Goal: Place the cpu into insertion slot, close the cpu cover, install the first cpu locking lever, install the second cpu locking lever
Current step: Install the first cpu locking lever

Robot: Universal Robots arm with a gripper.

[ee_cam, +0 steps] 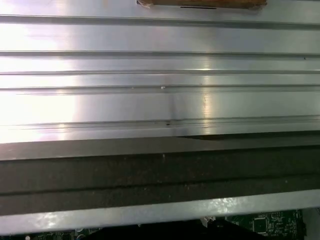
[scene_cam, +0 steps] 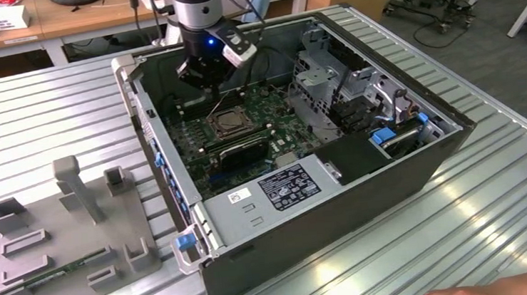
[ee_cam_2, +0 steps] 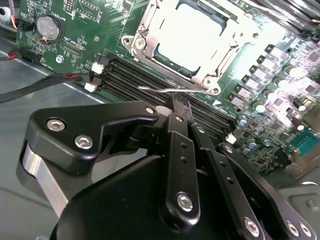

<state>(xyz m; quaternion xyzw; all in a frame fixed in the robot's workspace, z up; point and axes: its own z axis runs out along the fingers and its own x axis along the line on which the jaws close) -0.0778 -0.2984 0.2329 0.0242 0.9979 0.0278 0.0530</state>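
Framing the cpu [ee_cam_2: 200, 37] — cpu cover [ee_cam_2: 144, 27] edges

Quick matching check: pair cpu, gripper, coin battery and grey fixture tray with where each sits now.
1. cpu
2. gripper
3. coin battery
4. grey fixture tray

a. on the slatted table, at the exterior view's left of the case
b. framed by the cpu cover
c. in a round holder on the green board
d. hanging over that board, inside the case

Pairs: 1-b, 2-d, 3-c, 4-a
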